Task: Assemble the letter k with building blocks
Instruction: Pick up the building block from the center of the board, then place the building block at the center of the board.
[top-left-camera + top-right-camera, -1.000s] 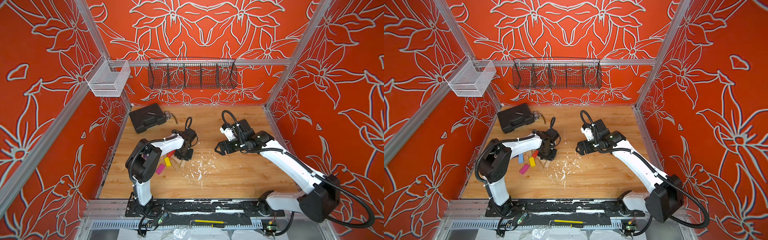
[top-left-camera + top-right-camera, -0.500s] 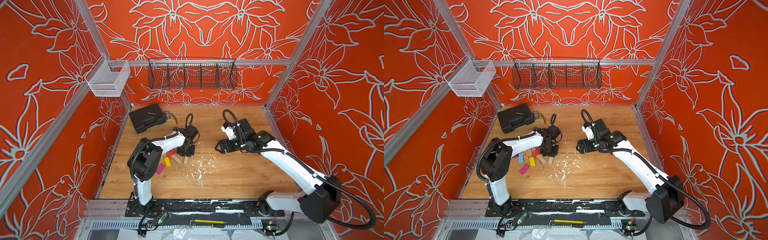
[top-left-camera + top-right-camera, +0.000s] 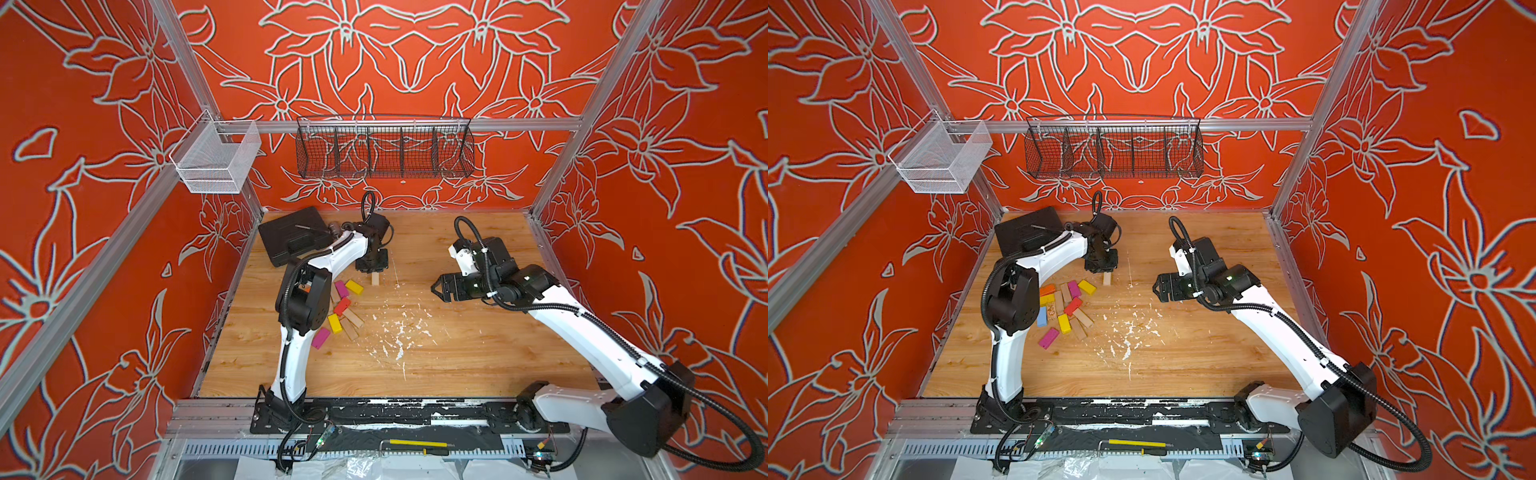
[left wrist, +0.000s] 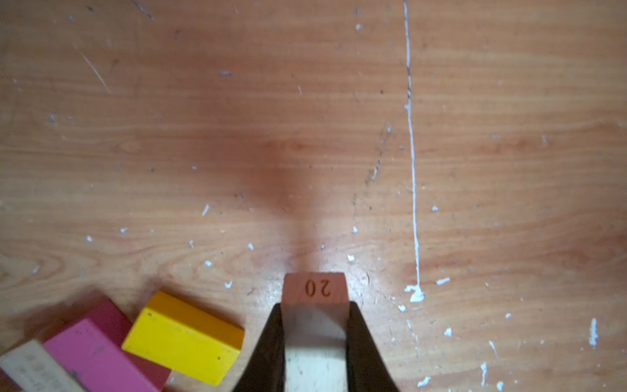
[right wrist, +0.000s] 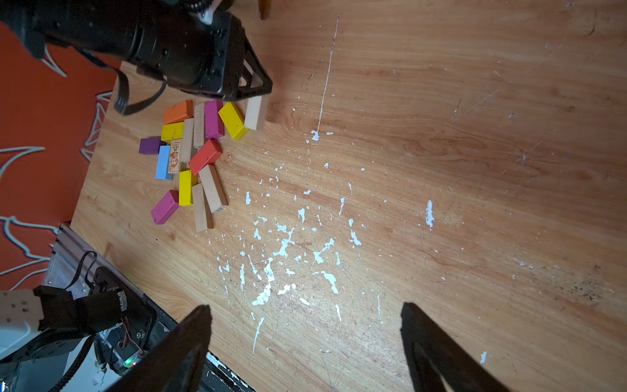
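Observation:
My left gripper (image 3: 372,270) (image 4: 315,307) is shut on a pale wooden block (image 3: 375,279) (image 4: 315,288). The block stands on end between the fingers, with "20" printed on its low end, close over the wooden floor. In the right wrist view this block (image 5: 256,113) hangs beside a yellow block (image 5: 232,120). The other building blocks (image 3: 1065,305) (image 5: 193,152) lie in a loose pile left of it: yellow, magenta, red, orange, blue, purple and plain wood. My right gripper (image 3: 434,289) (image 5: 305,309) is open and holds nothing, out over the middle of the floor, pointing toward the pile.
A black plastic case (image 3: 291,239) lies at the back left corner behind the left arm. White paint flecks (image 3: 399,332) dot the floor's middle. A black wire basket (image 3: 384,145) and a white mesh basket (image 3: 216,160) hang on the walls.
My left gripper has closed on the pale block and moved away from the pile toward the back, carrying it. The right arm has hardly moved.

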Robot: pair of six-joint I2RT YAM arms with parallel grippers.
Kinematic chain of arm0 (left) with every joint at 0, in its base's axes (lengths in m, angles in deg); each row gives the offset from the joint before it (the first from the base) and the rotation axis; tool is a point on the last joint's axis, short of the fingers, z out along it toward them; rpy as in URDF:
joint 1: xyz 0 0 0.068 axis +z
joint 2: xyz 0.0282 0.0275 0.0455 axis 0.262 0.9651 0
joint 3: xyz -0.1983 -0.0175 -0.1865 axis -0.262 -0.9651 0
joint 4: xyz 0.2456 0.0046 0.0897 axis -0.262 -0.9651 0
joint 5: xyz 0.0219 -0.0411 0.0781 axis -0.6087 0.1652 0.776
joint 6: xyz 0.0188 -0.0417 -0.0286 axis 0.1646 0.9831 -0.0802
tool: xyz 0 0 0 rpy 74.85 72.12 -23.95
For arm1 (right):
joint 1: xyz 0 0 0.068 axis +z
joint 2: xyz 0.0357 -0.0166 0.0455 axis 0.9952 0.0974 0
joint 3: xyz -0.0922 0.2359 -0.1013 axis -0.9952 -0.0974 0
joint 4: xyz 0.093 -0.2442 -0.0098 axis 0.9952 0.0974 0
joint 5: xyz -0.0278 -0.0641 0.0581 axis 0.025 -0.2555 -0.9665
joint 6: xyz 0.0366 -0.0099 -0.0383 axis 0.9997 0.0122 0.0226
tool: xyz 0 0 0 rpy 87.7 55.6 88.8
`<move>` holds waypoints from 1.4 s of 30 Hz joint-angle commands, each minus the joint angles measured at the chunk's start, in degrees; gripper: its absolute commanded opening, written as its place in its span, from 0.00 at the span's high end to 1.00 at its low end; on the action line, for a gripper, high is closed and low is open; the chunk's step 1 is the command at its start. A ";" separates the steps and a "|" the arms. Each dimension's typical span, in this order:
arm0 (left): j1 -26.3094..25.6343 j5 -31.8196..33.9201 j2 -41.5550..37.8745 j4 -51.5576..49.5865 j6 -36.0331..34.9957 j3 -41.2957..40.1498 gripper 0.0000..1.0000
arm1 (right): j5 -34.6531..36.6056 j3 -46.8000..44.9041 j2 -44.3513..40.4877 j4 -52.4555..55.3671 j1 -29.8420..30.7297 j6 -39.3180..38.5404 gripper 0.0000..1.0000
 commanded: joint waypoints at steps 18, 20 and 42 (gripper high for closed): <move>4.78 0.12 21.33 -15.53 -1.87 31.23 0.84 | 2.79 -0.76 -1.59 0.12 1.11 2.50 0.11; 4.86 -0.89 21.98 -15.01 -1.95 31.64 0.84 | 3.18 -1.00 -1.83 0.23 1.09 2.63 0.11; 5.57 0.17 25.00 -14.44 -1.71 32.75 0.68 | 4.66 -2.06 -4.69 1.66 1.13 2.68 0.11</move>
